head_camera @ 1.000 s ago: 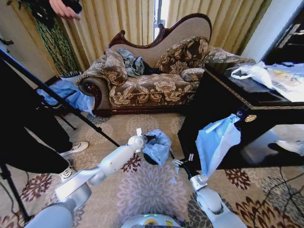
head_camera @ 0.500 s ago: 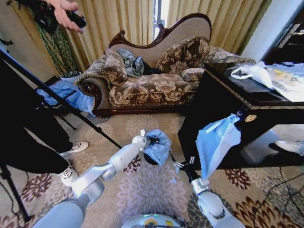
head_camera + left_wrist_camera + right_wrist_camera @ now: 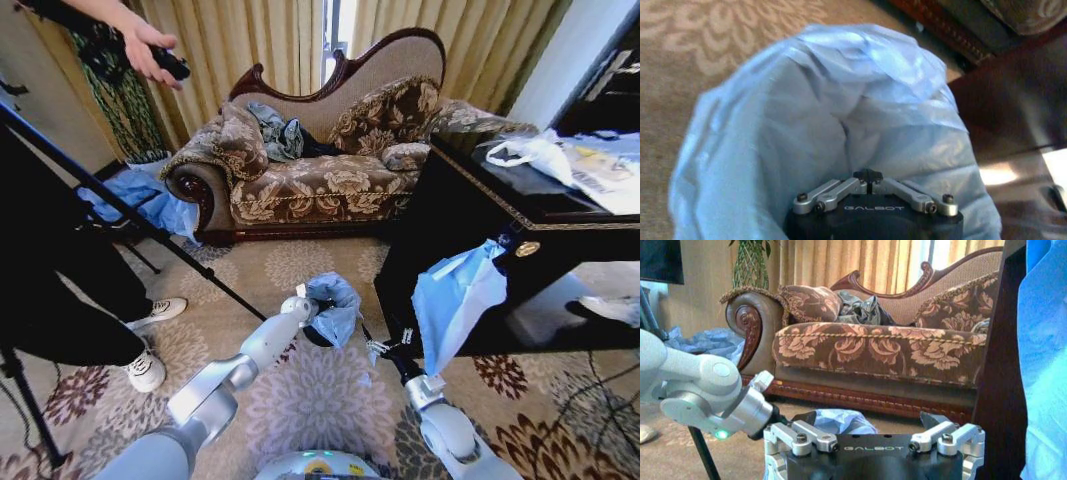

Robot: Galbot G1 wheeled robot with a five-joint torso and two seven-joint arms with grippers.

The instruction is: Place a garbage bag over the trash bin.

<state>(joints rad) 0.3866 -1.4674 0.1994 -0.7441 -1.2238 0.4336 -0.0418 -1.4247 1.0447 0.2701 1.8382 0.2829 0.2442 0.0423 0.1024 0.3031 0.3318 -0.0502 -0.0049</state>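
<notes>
The pale blue garbage bag (image 3: 337,305) is draped over the trash bin (image 3: 316,338) on the carpet in front of the sofa, and just a dark sliver of the bin peeks out beneath it. My left gripper (image 3: 316,303) is inside the bag's open mouth. In the left wrist view this gripper (image 3: 870,175) is shut, its tips closed on nothing inside the bag. My right gripper (image 3: 388,346) hovers just right of the bin, apart from the bag. The right wrist view shows it (image 3: 870,419) open, with the bag (image 3: 840,420) ahead of it.
A black cabinet (image 3: 470,230) stands close on the right, with a larger blue plastic bundle (image 3: 455,300) hanging on it and a white bag (image 3: 535,150) on top. The sofa (image 3: 320,180) is behind. A tripod leg (image 3: 130,215) and a person's shoes (image 3: 150,365) are on the left.
My left arm has moved down and slightly right, bringing its gripper into the bag. The right gripper has barely shifted. A person's hand at upper left has moved.
</notes>
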